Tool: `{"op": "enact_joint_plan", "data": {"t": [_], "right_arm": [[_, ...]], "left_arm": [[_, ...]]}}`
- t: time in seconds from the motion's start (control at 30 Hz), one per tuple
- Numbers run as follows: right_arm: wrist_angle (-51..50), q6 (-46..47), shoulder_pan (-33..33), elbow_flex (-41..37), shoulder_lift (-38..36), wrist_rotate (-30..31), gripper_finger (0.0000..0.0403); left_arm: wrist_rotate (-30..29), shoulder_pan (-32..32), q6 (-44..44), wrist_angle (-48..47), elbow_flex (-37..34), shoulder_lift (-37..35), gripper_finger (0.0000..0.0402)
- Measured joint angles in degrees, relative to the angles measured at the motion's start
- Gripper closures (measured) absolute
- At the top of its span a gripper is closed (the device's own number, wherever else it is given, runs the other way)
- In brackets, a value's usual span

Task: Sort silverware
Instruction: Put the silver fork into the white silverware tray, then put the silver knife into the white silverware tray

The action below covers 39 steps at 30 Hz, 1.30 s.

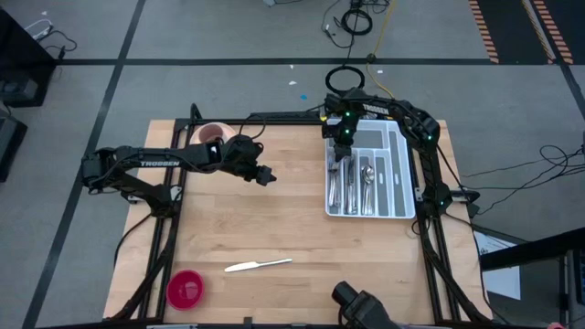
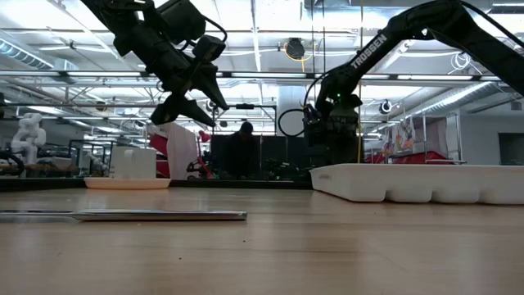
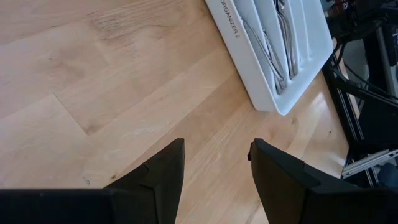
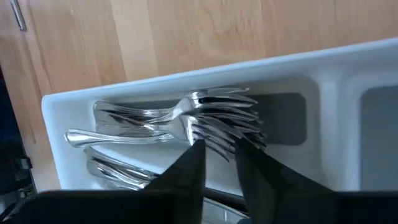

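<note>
A white cutlery tray (image 1: 410, 196) lies at the table's far right. Forks (image 4: 211, 112) are piled in its left compartment, and more silverware (image 1: 366, 183) fills the compartments beside it. One table knife (image 1: 259, 266) lies flat on the wood near the front edge. My right gripper (image 4: 217, 152) points steeply down over the far end of the fork compartment (image 1: 340, 151). Its fingers stand a little apart, right above the fork tines, with nothing between them. My left gripper (image 1: 270, 177) hangs open above bare wood left of the tray, holding nothing (image 3: 217, 155). My right gripper comes at the fork pile from above, its fingertips (image 4: 193, 158) just over the top fork's tines. I cannot tell whether they touch it. The forks lie flat in the tray, tines all one way.
A pink cup (image 1: 210, 135) on its saucer stands at the far left of the table. A red round bowl stands at the near left corner. Bare wood stretches between the knife, the tray and the left gripper. Black frame rails run along the table's sides.
</note>
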Motion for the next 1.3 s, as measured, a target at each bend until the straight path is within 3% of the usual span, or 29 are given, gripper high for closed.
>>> {"op": "enact_joint_plan", "data": {"t": [0.27,0.53,0.63,0.73,0.83,0.93,1.3], "right_arm": [[-3.2,-0.8,1.6,0.0,-1.0,0.8,0.0272],[-4.3,-2.3,3.6,0.0,-9.2,12.1,0.0268],[-4.3,-2.3,4.2,0.0,-13.8,15.4,0.0261],[-4.0,-2.4,4.5,0.0,-19.0,17.8,0.0252],[-3.3,-1.9,4.7,0.0,-23.9,18.1,0.0241],[-1.3,0.2,4.7,0.0,-28.4,18.0,0.0231],[1.8,6.9,5.2,0.0,-34.5,21.6,0.0225]], "left_arm": [[0.0,0.0,1.3,0.0,0.0,0.0,0.0217],[4.8,-0.1,8.0,-0.4,0.0,0.0,0.0217],[6.7,-1.1,13.6,-5.6,0.2,-0.9,0.0217],[2.3,-4.3,22.3,-18.4,3.0,-1.5,0.0217],[-7.9,-9.4,31.0,-30.7,7.3,-1.5,0.0217],[-15.8,-14.2,32.5,-34.2,10.6,-1.5,0.0217],[-16.5,-23.8,17.8,-34.7,15.4,3.7,0.0217]]}}
